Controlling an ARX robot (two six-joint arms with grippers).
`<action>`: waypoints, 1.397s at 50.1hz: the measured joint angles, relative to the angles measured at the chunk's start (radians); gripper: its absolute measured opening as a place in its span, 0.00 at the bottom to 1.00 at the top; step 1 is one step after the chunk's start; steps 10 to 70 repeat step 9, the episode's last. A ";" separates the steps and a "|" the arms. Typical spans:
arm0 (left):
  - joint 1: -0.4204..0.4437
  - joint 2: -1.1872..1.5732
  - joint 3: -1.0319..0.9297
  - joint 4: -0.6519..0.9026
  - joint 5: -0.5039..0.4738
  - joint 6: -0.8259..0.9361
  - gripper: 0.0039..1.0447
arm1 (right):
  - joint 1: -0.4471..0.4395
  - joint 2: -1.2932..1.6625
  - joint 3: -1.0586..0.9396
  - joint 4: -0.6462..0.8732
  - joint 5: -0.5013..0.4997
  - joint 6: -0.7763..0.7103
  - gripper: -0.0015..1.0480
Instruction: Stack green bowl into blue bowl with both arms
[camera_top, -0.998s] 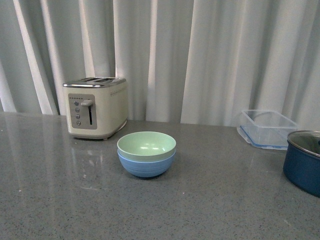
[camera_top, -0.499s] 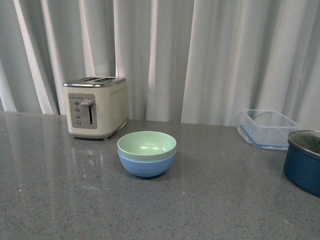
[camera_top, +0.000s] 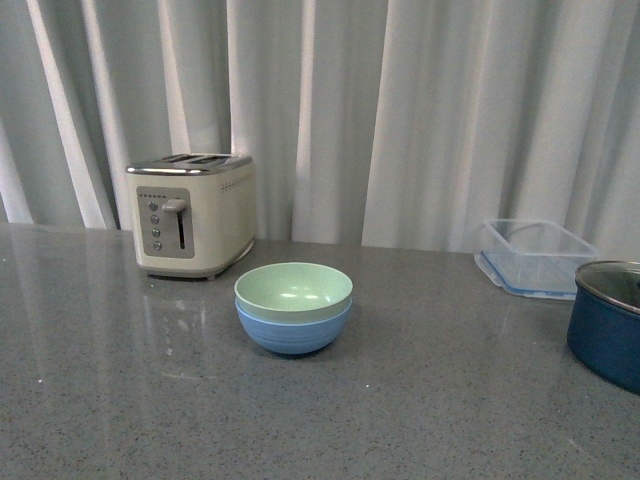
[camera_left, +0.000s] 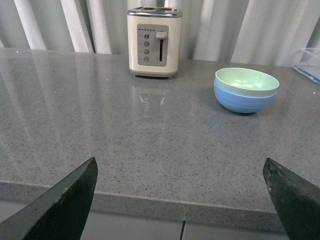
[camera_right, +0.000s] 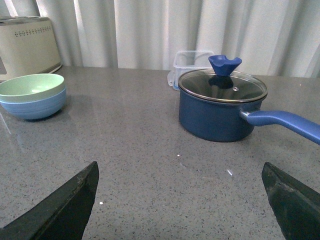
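The pale green bowl (camera_top: 293, 288) sits nested inside the light blue bowl (camera_top: 292, 334) in the middle of the grey counter. The stack also shows in the left wrist view, green bowl (camera_left: 246, 80) in blue bowl (camera_left: 243, 100), and in the right wrist view, green bowl (camera_right: 31, 85) in blue bowl (camera_right: 34, 107). My left gripper (camera_left: 182, 195) is open and empty, back at the counter's front edge, far from the bowls. My right gripper (camera_right: 180, 200) is open and empty over bare counter, also well away from them. Neither arm shows in the front view.
A cream toaster (camera_top: 192, 214) stands behind and left of the bowls. A clear plastic container (camera_top: 534, 257) is at the back right. A dark navy pot (camera_top: 608, 322) with a glass lid stands at the right; its long handle (camera_right: 285, 122) sticks out sideways.
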 joint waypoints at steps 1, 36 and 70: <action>0.000 0.000 0.000 0.000 0.000 0.000 0.94 | 0.000 0.000 0.000 0.000 0.000 0.000 0.90; 0.000 0.000 0.000 0.000 0.000 0.000 0.94 | 0.000 0.000 0.000 0.000 0.000 0.000 0.90; 0.000 0.000 0.000 0.000 0.000 0.000 0.94 | 0.000 0.000 0.000 0.000 0.000 0.000 0.90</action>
